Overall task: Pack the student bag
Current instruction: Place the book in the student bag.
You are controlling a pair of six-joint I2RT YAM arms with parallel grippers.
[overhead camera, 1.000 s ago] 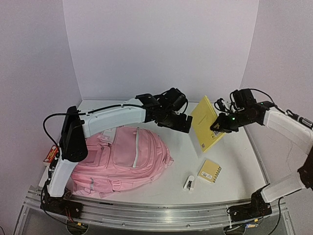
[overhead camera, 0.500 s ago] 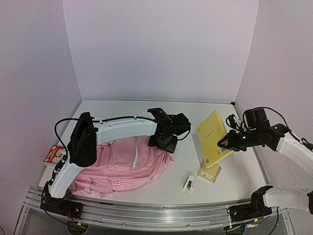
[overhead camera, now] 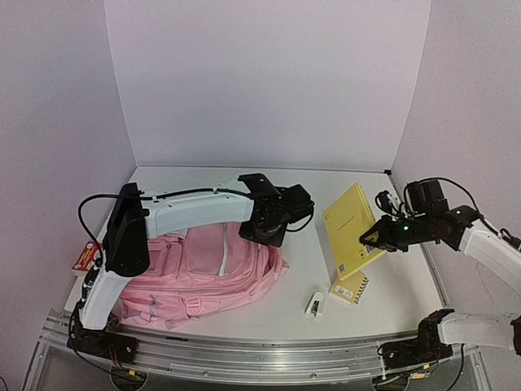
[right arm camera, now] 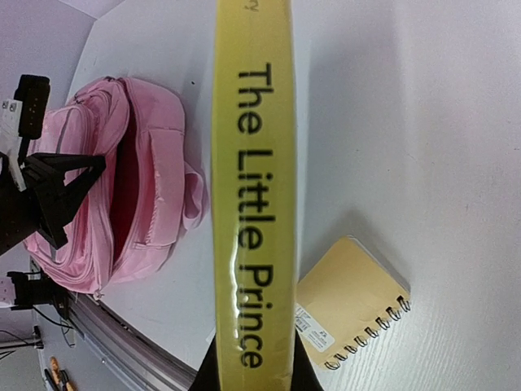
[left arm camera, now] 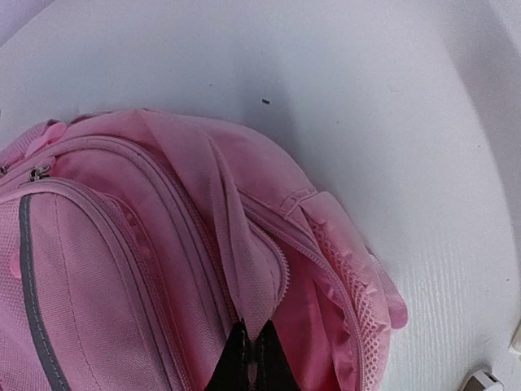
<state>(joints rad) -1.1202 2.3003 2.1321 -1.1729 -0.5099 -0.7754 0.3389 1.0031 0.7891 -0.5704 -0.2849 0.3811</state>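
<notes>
White tabletop (overhead camera: 295, 281) under lilac walls: we find the student bag (overhead camera: 203, 265) lying on its near-left part, its main pocket gaping in the right wrist view. We see the left gripper (left arm camera: 248, 362) pinched tight on a fold of pink fabric at the bag's top edge. Our right gripper (overhead camera: 378, 238) clamps the yellow book "The Little Prince" (right arm camera: 252, 204), tilted above a spiral notebook (overhead camera: 350, 287); a small white object (overhead camera: 316, 305) lies near it

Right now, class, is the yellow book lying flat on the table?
No; the right end effector holds the yellow book up on edge.
</notes>
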